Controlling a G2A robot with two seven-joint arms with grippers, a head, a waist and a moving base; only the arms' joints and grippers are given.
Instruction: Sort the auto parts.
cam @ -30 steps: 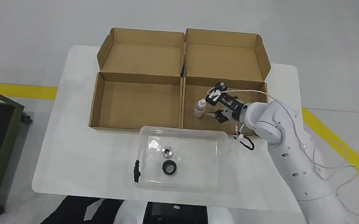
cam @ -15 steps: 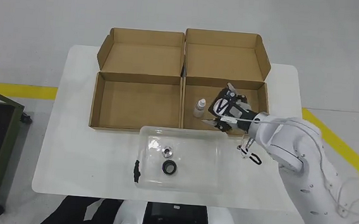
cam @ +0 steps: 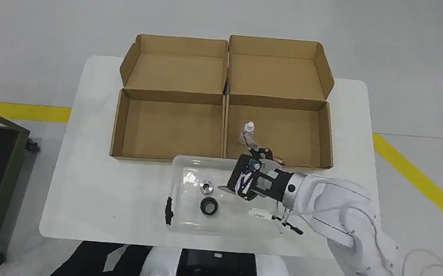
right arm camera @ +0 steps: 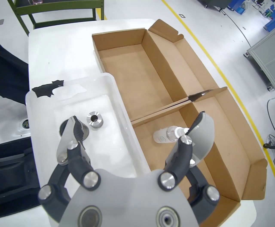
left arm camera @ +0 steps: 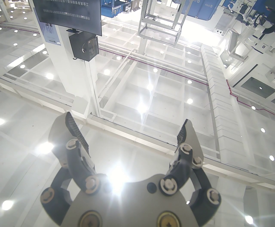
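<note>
The right gripper [cam: 239, 182], jaws spread and empty, has swung from the small bottle [cam: 247, 129] (left in the cardboard box [cam: 291, 143] just beyond the clear tray [cam: 204, 161]) to above that tray, whose silver bushing [cam: 205, 187] and black ring [cam: 210, 207] remain unsorted.

The right gripper [right arm camera: 138, 117] hung with its jaws spread wide, and the far wall of the clear tray [right arm camera: 123, 111] ran straight through the gap between them. Under one finger lay a black ring [right arm camera: 61, 129], with a metal bushing [right arm camera: 94, 119] just beyond that fingertip. Close off the other fingertip a small bottle [right arm camera: 162, 135] sat in the cardboard box [right arm camera: 232, 139]. Bare tray floor showed between the jaws beside the ring. The left gripper [left arm camera: 127, 120] had only open air between its spread jaws.
</note>
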